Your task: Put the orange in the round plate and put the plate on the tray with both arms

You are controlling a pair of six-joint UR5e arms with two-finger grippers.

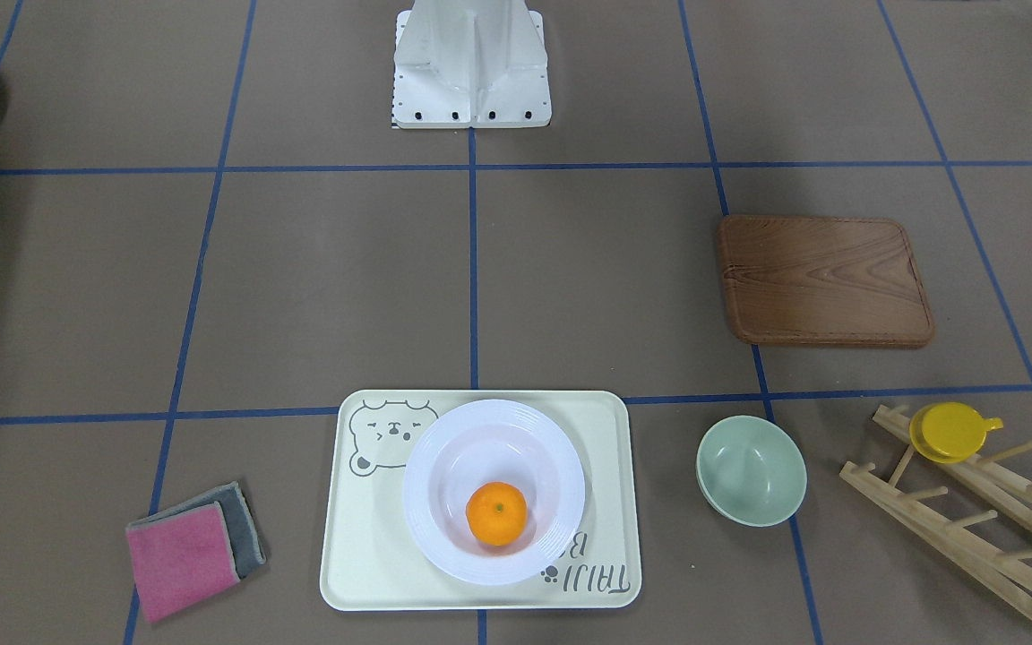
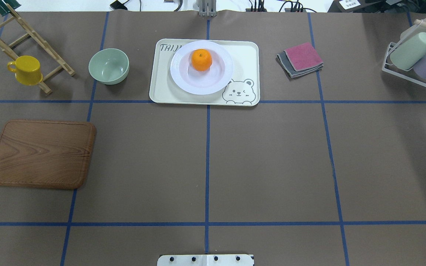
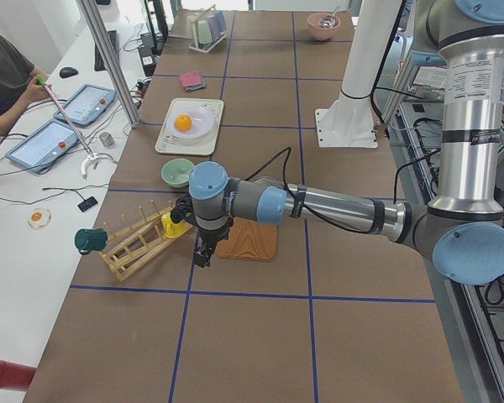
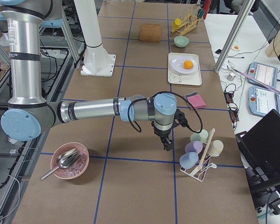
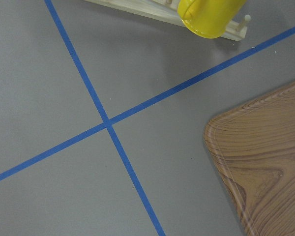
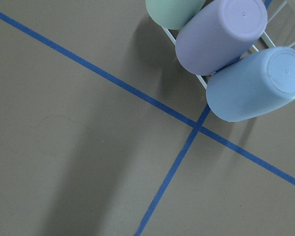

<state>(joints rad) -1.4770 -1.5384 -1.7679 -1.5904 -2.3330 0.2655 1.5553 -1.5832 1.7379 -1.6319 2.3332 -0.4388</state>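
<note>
Left gripper (image 3: 202, 254) first, seen only from the table's end, pointing straight down over bare brown table (image 2: 264, 162) close to the corner of the wood-grain board (image 3: 248, 242). Whether its fingers are spread or pressed together, I cannot tell, and it carries nothing I can see. The left arm (image 3: 336, 208) reaches out low and nearly level, forearm long and straight, wrist bent downward. Just past it sits the yellow cup (image 3: 175, 225) on the slatted wooden rack (image 3: 134, 248).

Over to the right gripper (image 4: 167, 143) — same story: it points down at the table, with nothing visible in it, and its opening cannot be judged from this side view. The right arm (image 4: 93, 110) is likewise stretched out level, with the wrist turned down. Beside it, smooth pastel cups (image 4: 196, 149) lie tipped on a white wire stand (image 4: 203, 170).

Both grippers are well apart from the task's things. The orange (image 1: 496, 513) — bright, round, stem dimple up — sits in the well of the glossy white round plate (image 1: 570, 502), and the plate rests on the cream tray (image 1: 364, 555), covering part of the bear drawing and the lettering. A mint-green bowl (image 1: 751, 470) stands near the tray on one side, and folded pink and grey cloths (image 1: 189, 551) lie on the other.
</note>
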